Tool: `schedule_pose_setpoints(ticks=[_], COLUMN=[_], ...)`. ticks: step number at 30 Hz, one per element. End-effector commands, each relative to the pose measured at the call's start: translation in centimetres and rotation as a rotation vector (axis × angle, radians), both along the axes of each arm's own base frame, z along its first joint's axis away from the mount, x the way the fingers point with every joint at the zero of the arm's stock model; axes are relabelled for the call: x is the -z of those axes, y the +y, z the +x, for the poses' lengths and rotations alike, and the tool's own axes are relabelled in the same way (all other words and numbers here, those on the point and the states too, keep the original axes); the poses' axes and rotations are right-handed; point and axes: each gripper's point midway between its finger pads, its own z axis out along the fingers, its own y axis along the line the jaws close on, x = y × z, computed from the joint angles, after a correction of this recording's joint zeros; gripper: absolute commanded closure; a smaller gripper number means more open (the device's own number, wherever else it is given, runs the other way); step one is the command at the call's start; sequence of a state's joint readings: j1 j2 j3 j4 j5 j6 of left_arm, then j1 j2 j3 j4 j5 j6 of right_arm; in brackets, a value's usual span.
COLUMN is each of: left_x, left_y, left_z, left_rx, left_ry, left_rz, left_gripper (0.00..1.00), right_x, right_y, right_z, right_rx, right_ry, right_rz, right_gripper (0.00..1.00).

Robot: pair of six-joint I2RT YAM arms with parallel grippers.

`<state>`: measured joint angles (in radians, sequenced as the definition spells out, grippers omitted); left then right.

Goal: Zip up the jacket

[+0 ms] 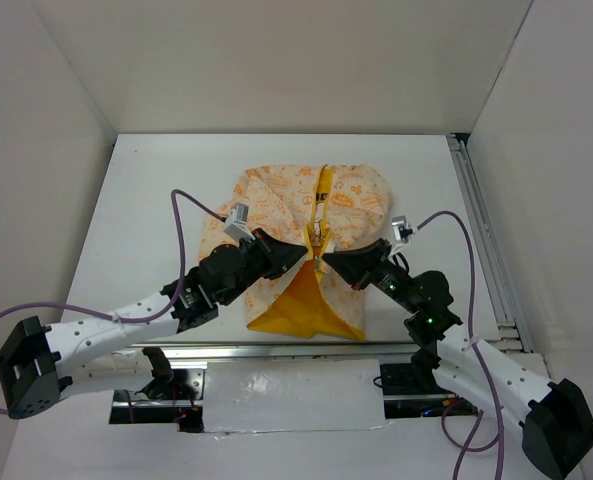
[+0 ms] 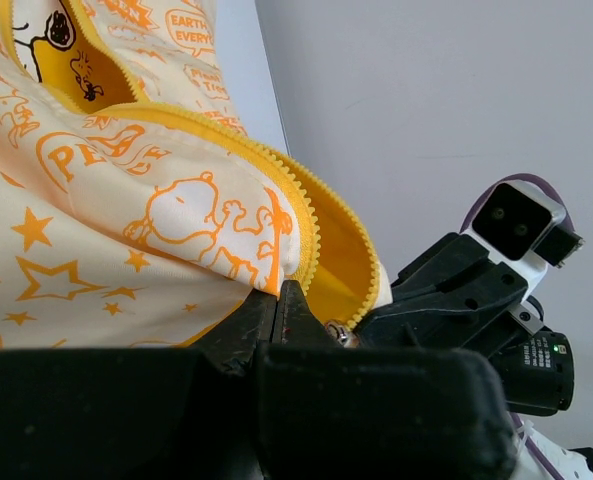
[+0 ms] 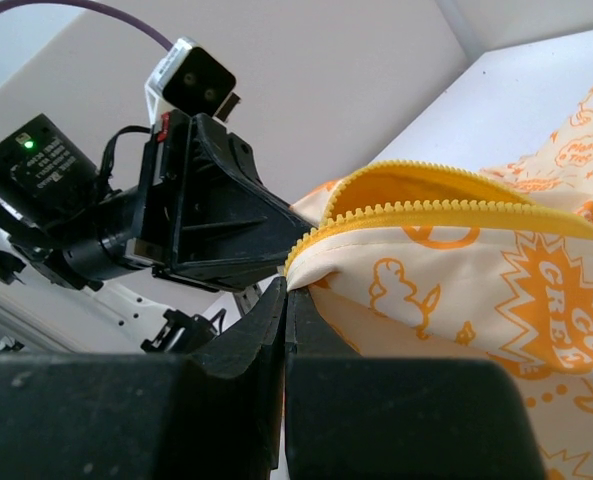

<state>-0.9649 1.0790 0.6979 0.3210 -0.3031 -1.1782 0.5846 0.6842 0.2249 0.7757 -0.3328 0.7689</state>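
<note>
The jacket lies in the middle of the white table, cream with orange prints. Its yellow zipper strip runs down the front. Below the grippers the front gapes, showing yellow lining. My left gripper is shut on the jacket's left front edge beside the zipper teeth. A small metal piece glints next to those fingers. My right gripper is shut on the right front edge, just under its teeth. The two grippers nearly touch, tip to tip.
A metal rail runs along the table's right side. A metal strip marks the near edge. White walls enclose the table on three sides. Purple cables loop over both arms.
</note>
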Motion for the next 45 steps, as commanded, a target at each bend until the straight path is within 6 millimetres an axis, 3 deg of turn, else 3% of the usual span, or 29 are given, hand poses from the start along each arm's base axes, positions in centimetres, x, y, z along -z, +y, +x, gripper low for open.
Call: schedule_pose_setpoints(ticks=[1,8,23,39,45], left_x=[-4.1,-4.1,-3.6,-3.4,-2.5], left_y=[0.2,0.2,0.1,-0.3,-0.7], left_z=[0.0,-0.1,-0.1,-2.5,-2.4], left_rx=[-0.013,-0.002,0.001,0.123,0.138], left_ry=[-0.083,-0.094,-0.083,-0.118,-0.105], left_rz=[-0.084,-0.086,-0.083,-0.098,-0.063], left_gripper=[1.00,1.00,1.00,1.00,1.00], right_x=[-2.7,-2.1,-3.5,-4.2,-4.5], right_y=[0.0,0.4,0.3,-0.1,-0.2], right_z=[0.1,0.7,0.2,1.6,1.5], right_rx=[0.005,0.005,-0.016,0.047,0.037], right_ry=[-0.066,-0.043,-0.078,-0.050,-0.033], right_rz=[0.032,0.022,0.069,0.129,0.161], right_gripper=[1.00,1.00,1.00,1.00,1.00])
